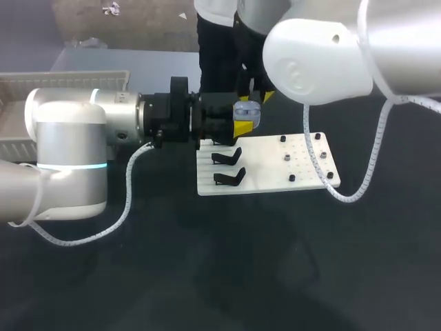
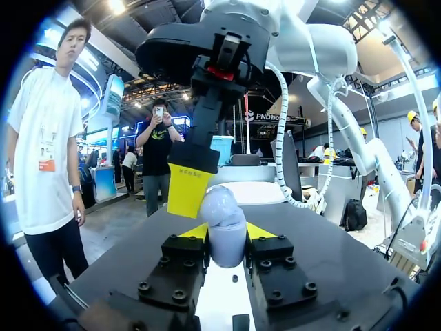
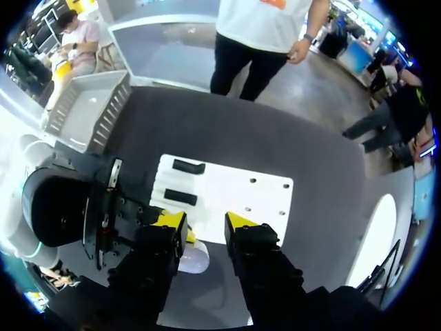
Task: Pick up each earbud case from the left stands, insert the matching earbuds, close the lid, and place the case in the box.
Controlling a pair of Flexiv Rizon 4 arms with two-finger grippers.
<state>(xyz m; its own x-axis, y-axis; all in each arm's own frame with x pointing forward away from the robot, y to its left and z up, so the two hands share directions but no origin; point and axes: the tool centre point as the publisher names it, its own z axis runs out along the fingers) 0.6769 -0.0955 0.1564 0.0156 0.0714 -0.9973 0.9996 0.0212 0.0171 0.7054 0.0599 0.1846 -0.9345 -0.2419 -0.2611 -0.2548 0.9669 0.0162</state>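
Observation:
My left gripper (image 1: 242, 123) reaches in from the left and is shut on a pale grey-lilac earbud case (image 1: 247, 110), held above the far left corner of the white board (image 1: 275, 169). In the left wrist view the case (image 2: 224, 224) stands upright between the yellow tips of my left gripper (image 2: 227, 233). My right gripper (image 3: 204, 221) hangs over it, open, with nothing between its fingers. One of its yellow fingertips (image 2: 186, 189) rests against the top of the case (image 3: 194, 261). Whether the lid is open I cannot tell.
Three empty black stands (image 1: 227, 157) (image 1: 231, 178) sit on the board's left part, and small dark pegs (image 1: 284, 158) dot its right part. A white slatted box (image 1: 41, 83) stands at the table's far left. Dark bare tabletop lies in front of the board.

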